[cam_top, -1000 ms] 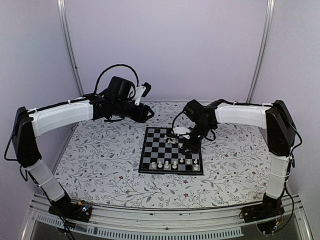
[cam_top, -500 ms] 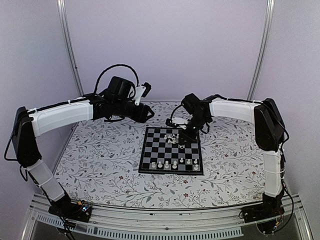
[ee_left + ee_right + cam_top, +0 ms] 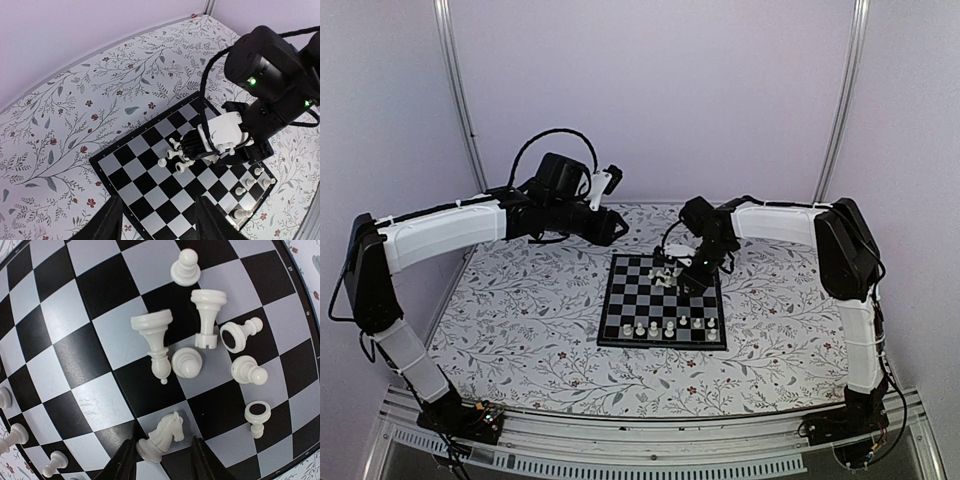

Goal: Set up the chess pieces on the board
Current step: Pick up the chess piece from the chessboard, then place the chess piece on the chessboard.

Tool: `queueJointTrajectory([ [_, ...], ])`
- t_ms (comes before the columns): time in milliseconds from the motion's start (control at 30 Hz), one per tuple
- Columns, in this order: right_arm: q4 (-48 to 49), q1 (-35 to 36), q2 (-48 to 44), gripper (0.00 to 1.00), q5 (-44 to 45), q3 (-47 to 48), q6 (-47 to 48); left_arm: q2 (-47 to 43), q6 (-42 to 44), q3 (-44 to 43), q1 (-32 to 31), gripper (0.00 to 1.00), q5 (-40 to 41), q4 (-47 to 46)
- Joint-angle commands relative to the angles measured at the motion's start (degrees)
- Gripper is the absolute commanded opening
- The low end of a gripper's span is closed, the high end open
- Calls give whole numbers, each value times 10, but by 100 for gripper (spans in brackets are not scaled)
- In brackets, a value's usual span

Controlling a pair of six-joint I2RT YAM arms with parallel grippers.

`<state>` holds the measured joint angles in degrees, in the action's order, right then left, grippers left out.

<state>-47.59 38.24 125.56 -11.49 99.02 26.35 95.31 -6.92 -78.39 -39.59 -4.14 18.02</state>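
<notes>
Left gripper [image 3: 156, 202]: fingers half open, empty, hanging beyond the board [image 3: 625, 290] at its far-left corner. Chess pieces [image 3: 195, 340]: toppled heap near the far edge. I see pieces [image 3: 660, 328] lining the near edge, bare squares between. Right gripper [image 3: 163, 445]: part-open, straddling a fallen knight [image 3: 162, 432].

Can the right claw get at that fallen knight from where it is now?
Probably yes. The right claw is open and sits right over the knight, which lies on its side between the fingers. The nearest piece, a pawn, is apart from it, so nothing seems to block a close.
</notes>
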Motion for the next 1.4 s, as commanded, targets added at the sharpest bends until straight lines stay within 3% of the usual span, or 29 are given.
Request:
queueJointTrajectory([
  [0, -4, 2, 19, 38, 26, 3, -10, 12, 2, -15, 0, 52, -4, 3],
  [433, 4, 3, 3, 17, 34, -31, -6, 18, 1, -18, -1, 52, -8, 7],
  [633, 43, 3, -65, 12, 27, -74, 13, 26, -20, -17, 3, 52, -37, 2],
  [833, 68, 3, -133, 11, -24, -100, 36, 51, -122, 2, 39, 52, -177, -46],
  [933, 67, 5, -156, 11, -60, -96, 45, 70, -203, 24, 72, 51, -287, -103],
  [1100, 56, 30, -156, 11, -46, -74, 53, 99, -317, 73, 92, 49, -411, -226],
  [1367, 54, 50, -132, 11, -30, -27, 54, 140, -458, 124, 92, 48, -516, -389],
])
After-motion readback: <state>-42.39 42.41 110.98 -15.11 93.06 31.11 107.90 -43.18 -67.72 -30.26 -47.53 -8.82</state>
